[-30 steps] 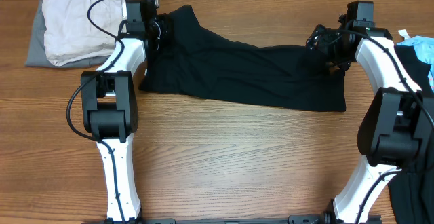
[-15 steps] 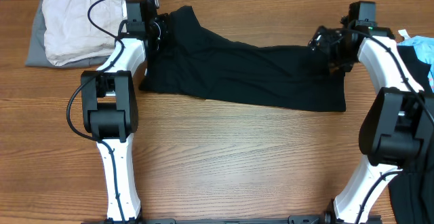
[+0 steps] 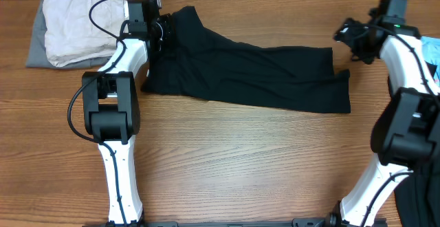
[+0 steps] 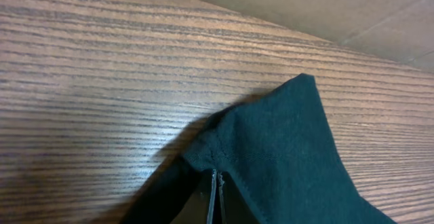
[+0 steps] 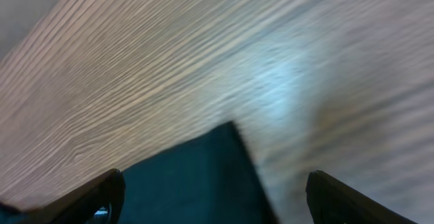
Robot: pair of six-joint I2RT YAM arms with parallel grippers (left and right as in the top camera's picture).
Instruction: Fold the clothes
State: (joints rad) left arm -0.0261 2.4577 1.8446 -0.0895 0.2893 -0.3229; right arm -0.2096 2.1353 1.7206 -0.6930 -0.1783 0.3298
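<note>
A black T-shirt [image 3: 247, 76] lies stretched across the back of the wooden table. My left gripper [image 3: 163, 29] is shut on its far left corner; in the left wrist view the closed jaws [image 4: 215, 198] pinch the hemmed fabric [image 4: 285, 156]. My right gripper [image 3: 350, 33] is open and lifted off the shirt, just beyond its far right corner. In the right wrist view the jaws [image 5: 213, 197] stand wide apart, with a corner of the black shirt [image 5: 196, 176] below them on the table.
A folded cream garment [image 3: 79, 17] lies on a grey one [image 3: 36, 45] at the back left. Blue fabric [image 3: 430, 51] lies at the right edge, and dark cloth [image 3: 419, 199] shows at the lower right. A cardboard wall [image 4: 325, 0] runs along the table's back.
My right gripper has moved up and to the right. The corner now lies flat. The left gripper has not moved.
</note>
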